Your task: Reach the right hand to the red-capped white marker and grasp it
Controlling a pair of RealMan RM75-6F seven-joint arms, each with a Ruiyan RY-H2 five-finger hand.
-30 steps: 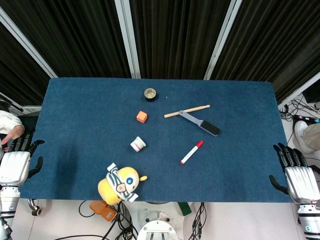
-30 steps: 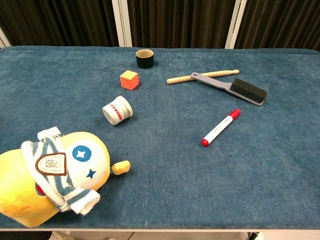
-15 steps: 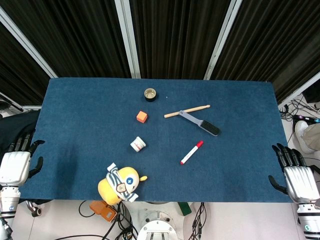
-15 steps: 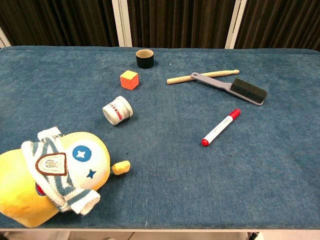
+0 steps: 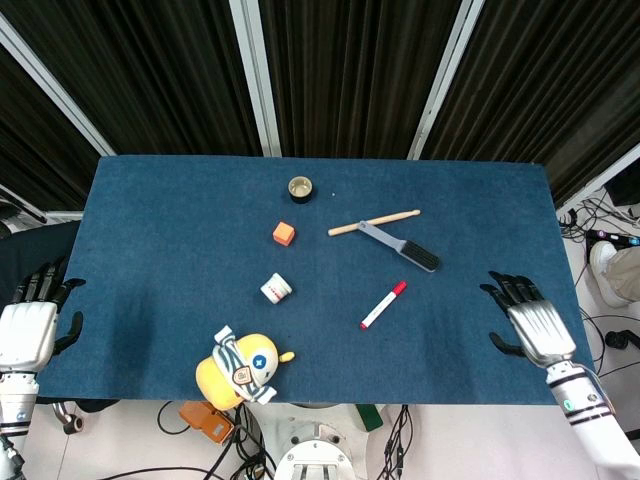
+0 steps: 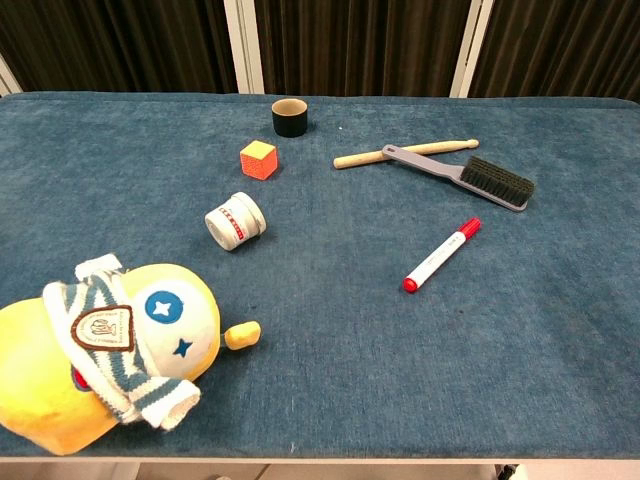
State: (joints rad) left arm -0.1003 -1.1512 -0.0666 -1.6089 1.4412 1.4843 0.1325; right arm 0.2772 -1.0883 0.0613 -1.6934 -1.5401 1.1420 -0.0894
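Marker [image 5: 384, 305] apparently well left of fingers [image 5: 505, 290]

worktop [image 6: 560, 380] – blue cloth | marker [image 6: 441, 255] – white, red-capped, lying diagonally right of centre, untouched | brush [image 6: 462, 175] crossing drumstick [image 6: 404, 153] behind it | black cup [image 6: 289, 118], orange cube [image 6: 258, 159], small jar [image 6: 235, 221] tipped over | yellow plush toy [image 6: 100, 355] near left

Both hands had pale backs and black fingers. The right hand [image 5: 530, 325] joined a white wrist segment marked with a small dark ring; the left hand [image 5: 26, 330] met a similar pale grey-white wrist.
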